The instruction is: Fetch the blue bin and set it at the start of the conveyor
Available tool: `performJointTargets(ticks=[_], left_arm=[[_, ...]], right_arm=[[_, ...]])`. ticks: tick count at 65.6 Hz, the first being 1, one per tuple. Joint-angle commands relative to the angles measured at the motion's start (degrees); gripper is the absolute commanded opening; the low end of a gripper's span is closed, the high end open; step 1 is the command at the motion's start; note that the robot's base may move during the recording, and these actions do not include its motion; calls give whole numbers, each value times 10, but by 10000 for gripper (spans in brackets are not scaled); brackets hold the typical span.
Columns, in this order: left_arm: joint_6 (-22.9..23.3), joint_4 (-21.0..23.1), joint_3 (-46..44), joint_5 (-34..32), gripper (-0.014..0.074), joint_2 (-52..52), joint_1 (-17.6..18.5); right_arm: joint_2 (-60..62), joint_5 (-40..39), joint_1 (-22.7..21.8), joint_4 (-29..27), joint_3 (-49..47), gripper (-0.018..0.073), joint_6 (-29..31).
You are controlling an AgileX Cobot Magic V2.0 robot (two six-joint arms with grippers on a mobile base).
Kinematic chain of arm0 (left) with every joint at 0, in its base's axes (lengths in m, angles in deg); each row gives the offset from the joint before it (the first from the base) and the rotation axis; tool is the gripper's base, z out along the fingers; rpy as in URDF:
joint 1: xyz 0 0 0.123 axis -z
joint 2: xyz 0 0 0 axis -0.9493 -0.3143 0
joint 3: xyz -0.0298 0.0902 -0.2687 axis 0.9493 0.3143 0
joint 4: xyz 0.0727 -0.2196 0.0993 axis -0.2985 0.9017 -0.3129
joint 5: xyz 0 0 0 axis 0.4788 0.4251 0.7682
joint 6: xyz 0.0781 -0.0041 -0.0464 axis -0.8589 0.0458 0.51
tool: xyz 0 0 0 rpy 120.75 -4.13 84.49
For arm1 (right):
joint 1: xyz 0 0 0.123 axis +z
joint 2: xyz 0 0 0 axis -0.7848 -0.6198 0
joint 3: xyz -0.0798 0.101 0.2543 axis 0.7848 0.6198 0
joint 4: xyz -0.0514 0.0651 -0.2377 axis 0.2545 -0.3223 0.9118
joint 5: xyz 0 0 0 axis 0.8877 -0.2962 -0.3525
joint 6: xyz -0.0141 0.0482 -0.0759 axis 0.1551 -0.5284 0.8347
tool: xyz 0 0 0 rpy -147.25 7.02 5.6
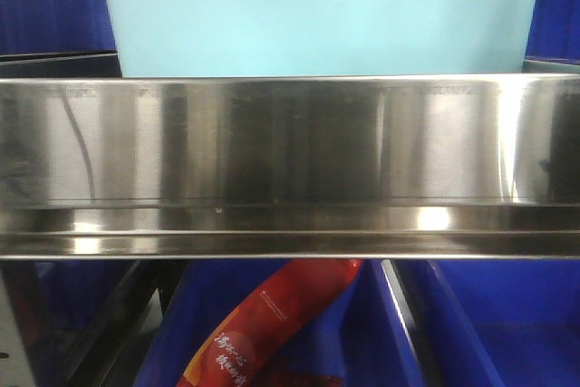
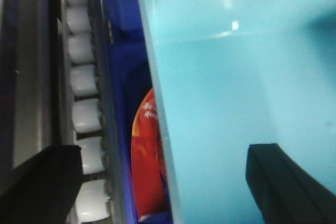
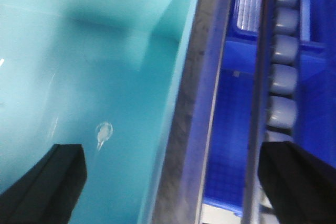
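The stainless-steel shelf rail (image 1: 290,165) fills the middle of my front view from edge to edge. Right behind and above it stands the blue bin (image 1: 317,15), a pale turquoise tub on the shelf whose lower wall is hidden by the rail. Dark blue crates (image 1: 507,324) sit on the level below and around the tub. A track of pale rollers (image 2: 84,111) runs along each side of the bin in my wrist views. My left gripper (image 2: 165,182) is spread wide across the tub's left wall, one finger inside and one out over the rollers. My right gripper (image 3: 173,182) straddles the right wall the same way, jaws apart, pinching nothing. A red packet (image 1: 272,324) with white lettering lies in the crate beneath.
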Motion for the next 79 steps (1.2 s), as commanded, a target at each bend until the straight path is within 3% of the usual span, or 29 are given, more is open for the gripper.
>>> performJointTargets(ticks=[1, 6, 12, 26, 27, 49, 79], left_arm=[[4, 6, -6, 4, 519, -6, -2], [4, 6, -6, 10, 480, -16, -2], [4, 5, -6, 24, 365, -26, -2], [4, 1, -6, 30, -81, -25, -2], [4, 1, -7, 30, -116, -25, -2], [4, 1, -7, 32, -111, -5, -2], [4, 2, -7, 32, -111, 148, 15]], right_arm=[[-9, -24, -1, -3, -5, 546, -1], [-19, -32, -1, -3, -5, 477, -1], [-31, -32, -1, -3, -5, 330, -1], [-37, -25, -1, -3, -5, -171, -1], [-37, -25, -1, -3, -5, -165, -1], [-23, -21, -1, -3, -5, -152, -1], [136, -44, -1, -3, -7, -152, -1]])
